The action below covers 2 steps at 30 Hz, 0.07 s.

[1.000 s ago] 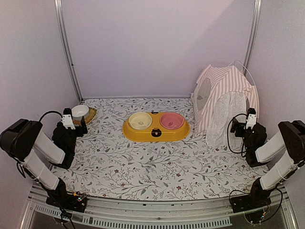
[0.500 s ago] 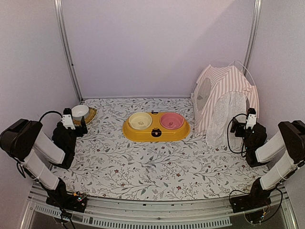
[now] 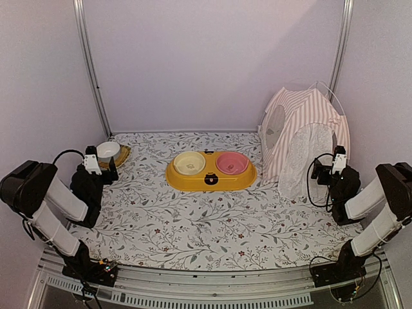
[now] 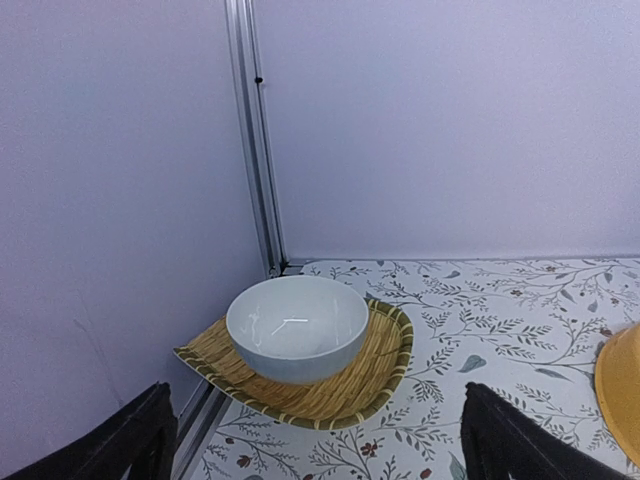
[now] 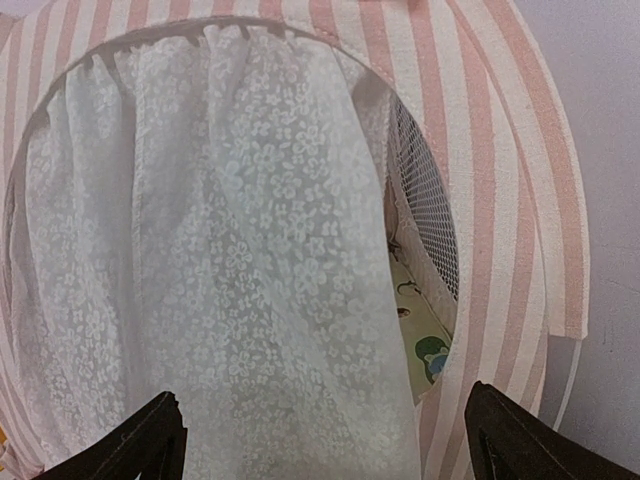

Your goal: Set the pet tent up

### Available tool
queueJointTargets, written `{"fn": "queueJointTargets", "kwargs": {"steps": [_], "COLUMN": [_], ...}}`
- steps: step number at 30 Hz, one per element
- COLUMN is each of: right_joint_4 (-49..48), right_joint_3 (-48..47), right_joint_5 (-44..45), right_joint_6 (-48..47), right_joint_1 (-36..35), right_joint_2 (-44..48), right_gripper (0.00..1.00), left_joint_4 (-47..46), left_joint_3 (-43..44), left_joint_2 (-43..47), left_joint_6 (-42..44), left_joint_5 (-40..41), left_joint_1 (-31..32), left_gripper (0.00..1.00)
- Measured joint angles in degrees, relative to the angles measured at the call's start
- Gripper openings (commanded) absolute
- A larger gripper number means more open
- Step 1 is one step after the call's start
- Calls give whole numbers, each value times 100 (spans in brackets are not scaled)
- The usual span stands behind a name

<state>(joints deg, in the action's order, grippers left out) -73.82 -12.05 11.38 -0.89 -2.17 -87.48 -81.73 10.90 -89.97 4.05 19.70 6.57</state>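
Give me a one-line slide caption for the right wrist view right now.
Open right gripper facing the lace curtain of the pet tent; mesh window and printed fabric visible through the doorway.

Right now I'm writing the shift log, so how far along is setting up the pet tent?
Done: the pet tent stands with shape in the far right corner, though a thin white pole arcs clear of its top. In hand: nothing; the right gripper is open, facing the lace curtain, and the left gripper is open by the white bowl. Left: probably seating that pole and squaring the tent.
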Motion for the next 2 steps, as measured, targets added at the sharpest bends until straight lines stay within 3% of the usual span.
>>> {"fn": "queueJointTargets", "kwargs": {"steps": [2], "right_joint_4": [-2], "right_joint_3": [0], "right_joint_5": [0], "right_joint_6": [0], "right_joint_1": [0], "right_joint_2": [0], "right_gripper": [99], "left_joint_4": [0], "left_joint_3": [0], "left_joint_2": [0], "left_joint_6": [0], "left_joint_5": [0], "left_joint_1": [0], "left_gripper": [100]}}
